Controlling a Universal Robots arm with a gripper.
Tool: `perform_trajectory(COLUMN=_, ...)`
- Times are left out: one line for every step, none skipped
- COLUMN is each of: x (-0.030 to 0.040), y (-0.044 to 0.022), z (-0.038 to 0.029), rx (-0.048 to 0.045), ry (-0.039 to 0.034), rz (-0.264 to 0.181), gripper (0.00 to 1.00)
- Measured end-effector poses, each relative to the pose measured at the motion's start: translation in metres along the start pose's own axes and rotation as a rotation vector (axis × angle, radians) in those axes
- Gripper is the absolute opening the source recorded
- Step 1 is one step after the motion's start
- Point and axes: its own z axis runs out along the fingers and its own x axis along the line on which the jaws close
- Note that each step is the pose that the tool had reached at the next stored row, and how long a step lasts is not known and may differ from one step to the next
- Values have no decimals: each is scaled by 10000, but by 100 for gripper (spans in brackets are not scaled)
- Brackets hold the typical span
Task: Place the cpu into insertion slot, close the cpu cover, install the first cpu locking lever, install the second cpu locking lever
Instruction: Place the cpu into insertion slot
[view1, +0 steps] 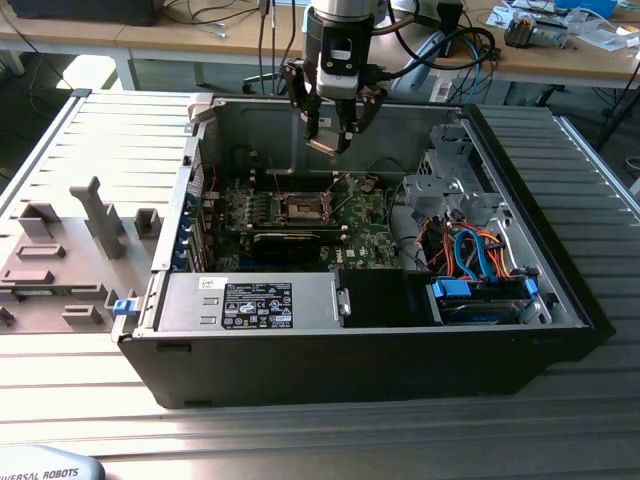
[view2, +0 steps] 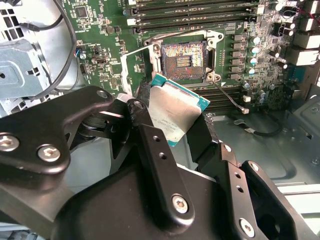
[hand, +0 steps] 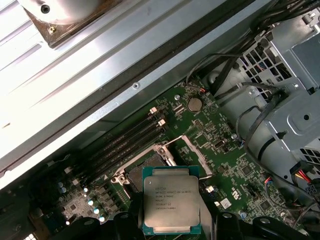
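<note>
My gripper (view1: 328, 142) hangs inside the open computer case and is shut on the cpu (view1: 324, 146). The cpu is a flat square chip with a silver top (hand: 170, 200) and a green edge, pinched at two opposite sides by the black fingers (view2: 145, 112). In the second wrist view the cpu (view2: 172, 112) is held tilted. The insertion slot (view1: 300, 208) lies below on the green motherboard, its dark centre (view2: 183, 60) uncovered. The cpu hides part of the slot (hand: 140, 175) in the first wrist view. The cpu cover (hand: 200, 157), a thin silver frame, lies swung open beside the slot.
Memory slots (view2: 200, 10) run along one side of the socket. A drive cage (view1: 450, 185) and orange and blue cables (view1: 480, 250) fill the case at the exterior view's right. The power supply (view1: 260, 300) sits at the front. A grey fixture block (view1: 60, 260) lies outside.
</note>
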Motion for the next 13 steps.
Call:
perform_trajectory(x=0, y=0, z=0, rx=1, ry=-1, rz=4, gripper=54)
perform_trajectory(x=0, y=0, z=0, rx=1, ry=-1, rz=9, gripper=54)
perform_trajectory(x=0, y=0, z=0, rx=1, ry=-1, rz=12, gripper=54)
perform_trajectory(x=0, y=0, z=0, rx=2, ry=-2, rz=17, gripper=54)
perform_trajectory(x=0, y=0, z=0, rx=3, ry=-2, rz=20, gripper=54)
perform_trajectory(x=0, y=0, z=0, rx=3, ry=-3, rz=26, gripper=54)
perform_trajectory(x=0, y=0, z=0, rx=3, ry=-3, rz=29, gripper=54)
perform_trajectory(x=0, y=0, z=0, rx=4, ry=-4, rz=34, gripper=54)
perform_trajectory(x=0, y=0, z=0, rx=4, ry=-4, rz=38, gripper=54)
perform_trajectory(x=0, y=0, z=0, rx=5, ry=-4, rz=41, gripper=54)
perform_trajectory(x=0, y=0, z=0, rx=5, ry=-5, rz=46, gripper=54)
perform_trajectory(x=0, y=0, z=0, rx=7, ry=-6, rz=52, gripper=54)
perform_trajectory(x=0, y=0, z=1, rx=7, ry=-6, rz=56, gripper=54)
